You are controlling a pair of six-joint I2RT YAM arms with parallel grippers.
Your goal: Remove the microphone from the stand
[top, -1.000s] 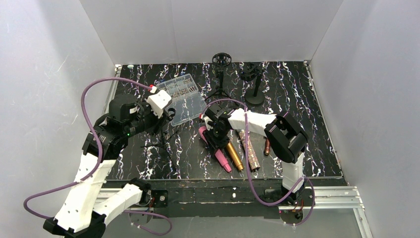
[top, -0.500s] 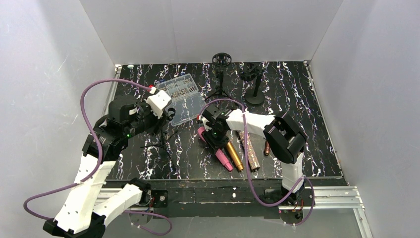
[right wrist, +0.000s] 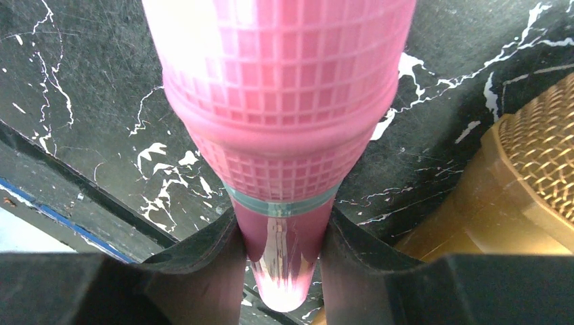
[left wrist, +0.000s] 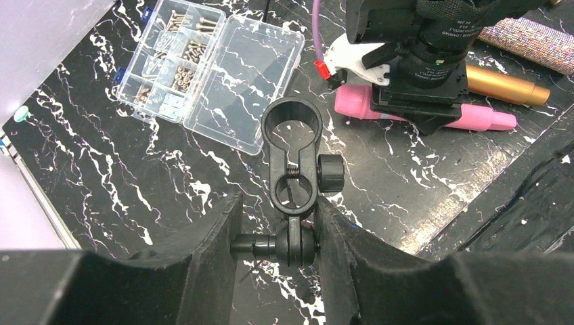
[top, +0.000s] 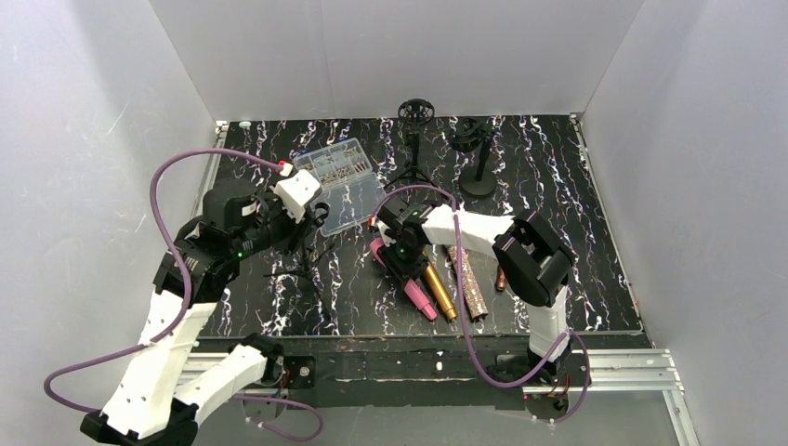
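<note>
Microphone [right wrist: 277, 101], the pink one, is pinched at its narrow handle between my right fingers [right wrist: 203, 264], part-closed just behind the mesh head. Its long axis runs crosswise to the squeeze of my right gripper [right wrist: 281, 233]. My left gripper [left wrist: 277, 213], half-shut, clamps the stand [left wrist: 291, 183] at its pivot. The ring [left wrist: 292, 101] on the stand is empty. The microphone lies to the stand's right, clear of it, with the gold microphone [right wrist: 514, 169] just beyond.

Bright, even light; near pink microphone [right wrist: 281, 101] perhaps slightly soft.
</note>
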